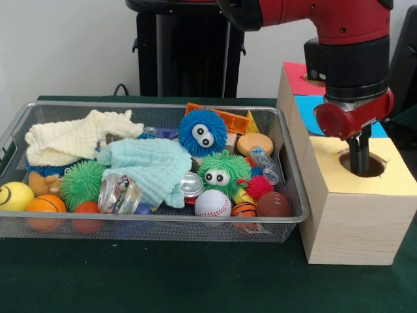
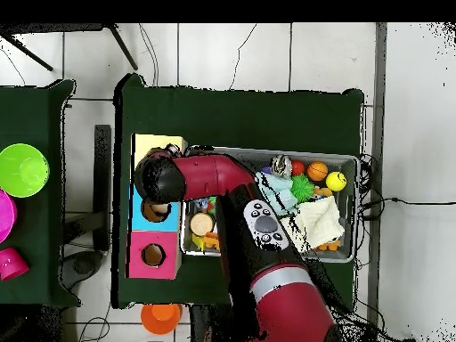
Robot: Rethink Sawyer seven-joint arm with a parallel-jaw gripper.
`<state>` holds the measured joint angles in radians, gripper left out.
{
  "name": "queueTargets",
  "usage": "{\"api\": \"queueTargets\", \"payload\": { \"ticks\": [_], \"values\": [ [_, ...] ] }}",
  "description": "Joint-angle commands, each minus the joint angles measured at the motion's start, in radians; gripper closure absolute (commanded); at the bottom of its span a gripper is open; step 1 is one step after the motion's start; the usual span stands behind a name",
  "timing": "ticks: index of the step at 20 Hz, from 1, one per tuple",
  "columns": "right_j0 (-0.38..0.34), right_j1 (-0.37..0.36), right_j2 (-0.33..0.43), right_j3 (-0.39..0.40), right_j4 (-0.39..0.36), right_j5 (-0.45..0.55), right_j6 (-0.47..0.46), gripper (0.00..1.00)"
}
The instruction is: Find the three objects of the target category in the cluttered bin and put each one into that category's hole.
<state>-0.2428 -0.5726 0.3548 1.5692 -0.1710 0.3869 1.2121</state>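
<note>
Balls crowd the near edge of the wire bin [image 1: 287, 218], a baseball [image 1: 212, 203] and mini basketball [image 1: 45, 204] among them. Right of the bin, the pincer [image 1: 358, 156] dips into the yellow block's hole [image 1: 362, 165], seemingly pressed together and empty, suggesting a drop step; next comes returning to the bin.

The gripper [image 1: 359, 156] stands inside the yellow box's hole [image 1: 363, 164] and blocks it. The wire bin [image 1: 163, 225] is packed full; two cloths [image 1: 146, 168] cover the toys on its left.
</note>
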Motion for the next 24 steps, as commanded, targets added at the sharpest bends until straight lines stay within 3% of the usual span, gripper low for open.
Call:
{"api": "queueTargets", "payload": {
  "ticks": [1, 10, 24],
  "values": [
    [0.004, 0.064, 0.041, 0.047, 0.005, 0.027, 0.128, 1.0],
    [0.001, 0.048, 0.04, 0.054, 0.014, 0.058, 0.125, 1.0],
    [-0.005, -0.075, 0.045, 0.096, 0.044, 0.088, 0.146, 1.0]
  ]
}}
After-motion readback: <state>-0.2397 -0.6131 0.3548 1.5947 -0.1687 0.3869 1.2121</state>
